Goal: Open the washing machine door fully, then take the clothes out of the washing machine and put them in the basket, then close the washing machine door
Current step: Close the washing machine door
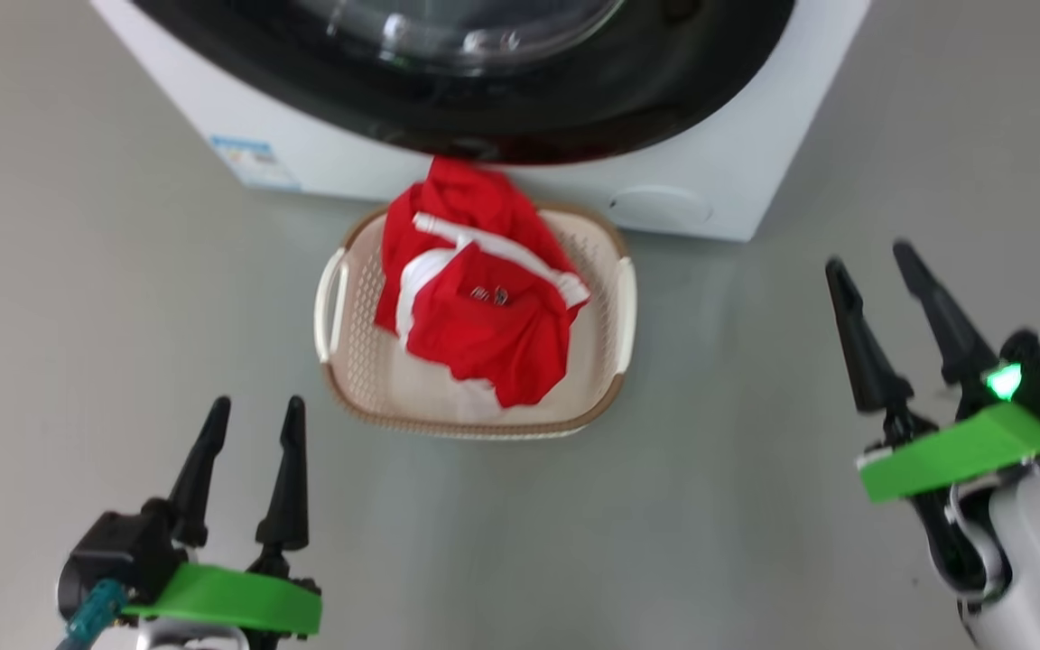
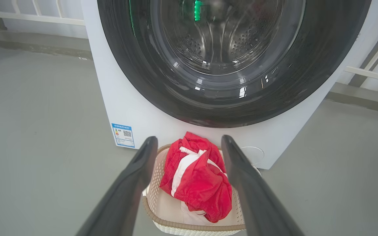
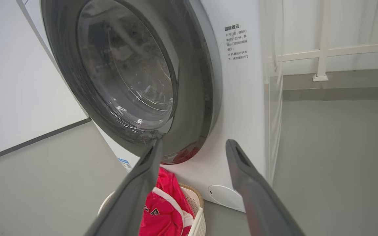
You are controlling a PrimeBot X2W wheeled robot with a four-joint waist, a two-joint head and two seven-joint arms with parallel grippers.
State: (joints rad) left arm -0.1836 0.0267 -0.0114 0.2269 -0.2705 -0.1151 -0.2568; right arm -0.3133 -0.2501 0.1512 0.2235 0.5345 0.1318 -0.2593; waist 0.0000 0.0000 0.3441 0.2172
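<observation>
The basket (image 1: 353, 361) sits on the floor (image 1: 123, 361) with the clothes (image 1: 484, 316) in it. Just behind the basket stands the washing machine (image 1: 737, 171), and the washing machine door (image 1: 574, 99) is above the basket's far rim. The left pincer (image 1: 258, 406) is before the basket to its left, and the right pincer (image 1: 870, 262) is well to its right.

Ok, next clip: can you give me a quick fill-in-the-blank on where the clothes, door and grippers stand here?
1. The red clothes lie in the ____.
2. The washing machine door is ____.
3. The left gripper and the right gripper both have their fingers ____ and hold nothing.

Missing words: basket; shut; open.
</observation>
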